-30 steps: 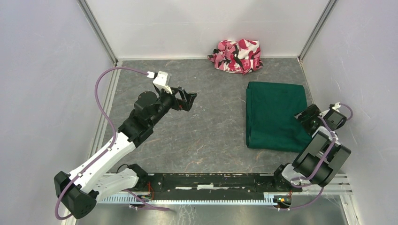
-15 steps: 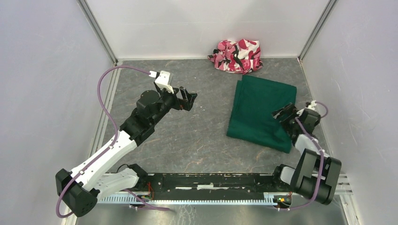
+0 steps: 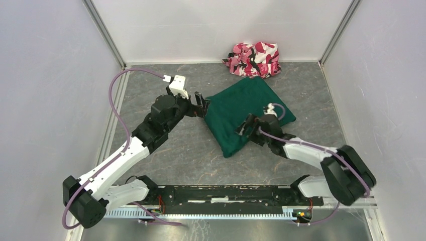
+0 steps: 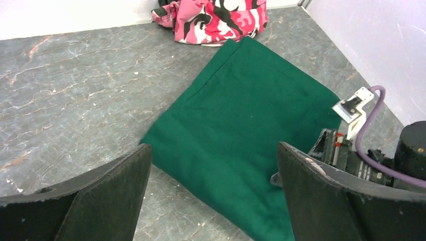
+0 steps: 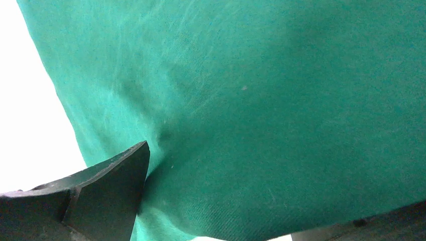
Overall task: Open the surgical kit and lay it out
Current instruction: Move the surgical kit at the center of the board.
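Observation:
The surgical kit is a folded dark green cloth wrap [image 3: 236, 108] lying askew in the middle of the table. The mesh tray and steel instruments are hidden. My right gripper [image 3: 247, 129] is at the wrap's near right edge, open on the cloth. In the right wrist view the green cloth [image 5: 251, 100] fills the space between the fingers [image 5: 100, 196]. My left gripper [image 3: 203, 105] is open and empty just off the wrap's left corner. In the left wrist view the wrap [image 4: 241, 115] lies ahead between its fingers [image 4: 110, 201].
A pink-white-black camouflage cloth bundle [image 3: 253, 59] sits against the back wall, just behind the wrap's far corner; it also shows in the left wrist view [image 4: 216, 17]. Enclosure walls stand on the left, right and back. The right arm's wrist [image 4: 361, 150] lies on the wrap's right.
The right gripper has dragged the green wrap from the right side towards the table's middle, turning it. The left gripper has stayed near the same spot, and the wrap now reaches it.

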`<state>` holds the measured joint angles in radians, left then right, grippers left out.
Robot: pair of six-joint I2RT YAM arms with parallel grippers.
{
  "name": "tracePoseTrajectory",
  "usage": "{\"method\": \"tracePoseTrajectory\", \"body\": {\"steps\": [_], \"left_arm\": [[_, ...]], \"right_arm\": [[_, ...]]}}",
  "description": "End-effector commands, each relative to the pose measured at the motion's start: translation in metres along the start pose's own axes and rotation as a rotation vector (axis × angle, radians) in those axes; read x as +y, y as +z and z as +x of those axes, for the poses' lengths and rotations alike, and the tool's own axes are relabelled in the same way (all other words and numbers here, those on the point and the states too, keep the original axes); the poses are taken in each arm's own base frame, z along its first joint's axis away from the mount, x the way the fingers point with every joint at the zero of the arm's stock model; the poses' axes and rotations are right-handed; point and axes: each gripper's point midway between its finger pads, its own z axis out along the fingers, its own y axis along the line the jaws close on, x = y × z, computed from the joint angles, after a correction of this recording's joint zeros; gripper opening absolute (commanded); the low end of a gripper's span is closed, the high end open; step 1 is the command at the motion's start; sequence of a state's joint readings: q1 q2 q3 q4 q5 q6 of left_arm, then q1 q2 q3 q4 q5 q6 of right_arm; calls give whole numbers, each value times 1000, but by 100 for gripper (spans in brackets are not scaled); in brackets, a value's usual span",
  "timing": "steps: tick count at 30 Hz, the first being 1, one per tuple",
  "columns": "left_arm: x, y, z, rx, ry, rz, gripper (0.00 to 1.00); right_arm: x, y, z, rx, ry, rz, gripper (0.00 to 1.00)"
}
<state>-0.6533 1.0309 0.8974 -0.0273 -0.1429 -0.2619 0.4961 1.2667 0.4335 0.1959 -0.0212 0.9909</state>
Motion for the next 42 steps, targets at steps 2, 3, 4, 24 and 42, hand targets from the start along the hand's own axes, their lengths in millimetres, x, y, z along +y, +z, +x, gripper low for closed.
{"method": "tracePoseTrajectory", "body": {"steps": [2, 3, 4, 24, 42], "left_arm": [[9, 3, -17, -31, 49, -67, 100], [10, 4, -16, -26, 46, -73, 100], [10, 4, -15, -22, 37, -77, 100], [-5, 14, 162, 437, -567, -140, 100], [40, 72, 203, 537, -748, -147, 62]], "right_arm": [[53, 15, 4, -24, -154, -24, 98], [56, 13, 6, -29, -205, -30, 98], [57, 9, 6, -37, -240, -41, 98], [-35, -72, -177, -227, -559, 191, 98], [-71, 1, -171, -172, -314, -102, 72]]}}
